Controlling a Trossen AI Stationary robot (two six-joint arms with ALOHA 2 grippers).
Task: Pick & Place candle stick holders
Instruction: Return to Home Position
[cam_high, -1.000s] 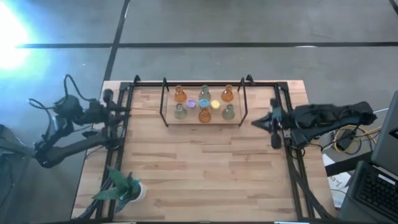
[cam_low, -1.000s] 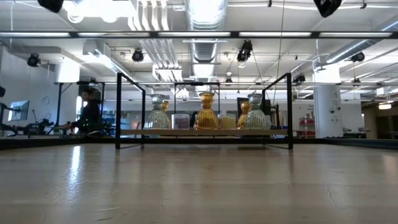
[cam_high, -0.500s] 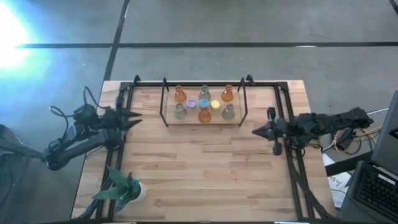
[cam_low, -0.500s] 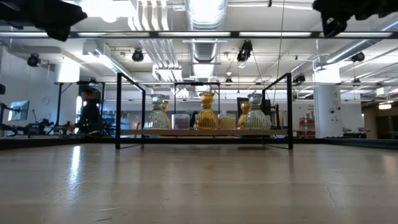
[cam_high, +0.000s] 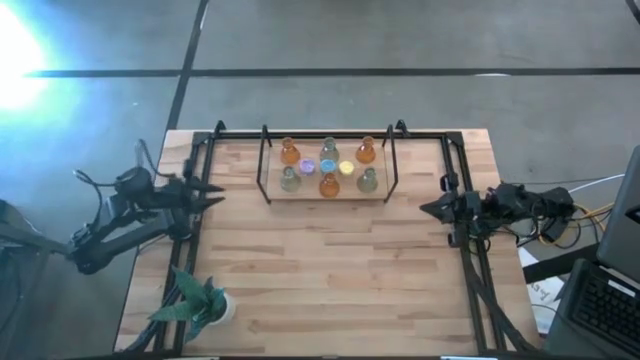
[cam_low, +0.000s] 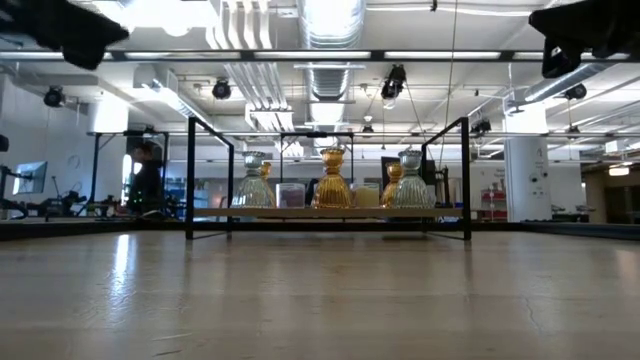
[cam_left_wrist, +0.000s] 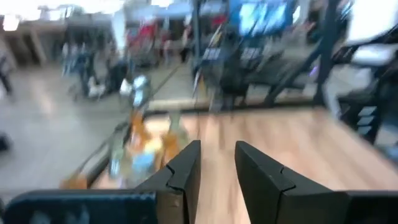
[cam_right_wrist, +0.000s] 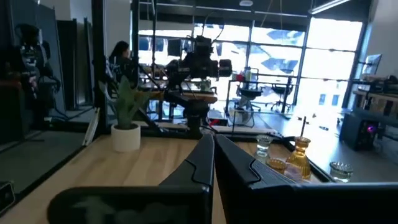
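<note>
**High view.** You see the left gripper (cam_high: 207, 194) over the table's (cam_high: 320, 265) left edge, pointing inward. It is well apart from the shelf (cam_high: 266, 170) and touches nothing. The right gripper (cam_high: 428, 209) hangs over the right edge, pointing inward, and is also clear of everything. All nine candle stick holders (cam_high: 328, 168) stand on the shelf at the table's far middle: amber, grey-green and amber at the back, purple, blue and yellow in the centre, grey-green, amber and grey-green in front. The plant (cam_high: 200, 300) sits at the near left corner.

**Left wrist view.** Note the left gripper's fingers (cam_left_wrist: 186, 165): a narrow gap separates them and nothing lies between.

**Right wrist view.** The right gripper's fingers (cam_right_wrist: 200, 158) meet at the tips with nothing between them.

**Low view.** The holders stand upright in a row on the shelf board, inside its black frame.
</note>
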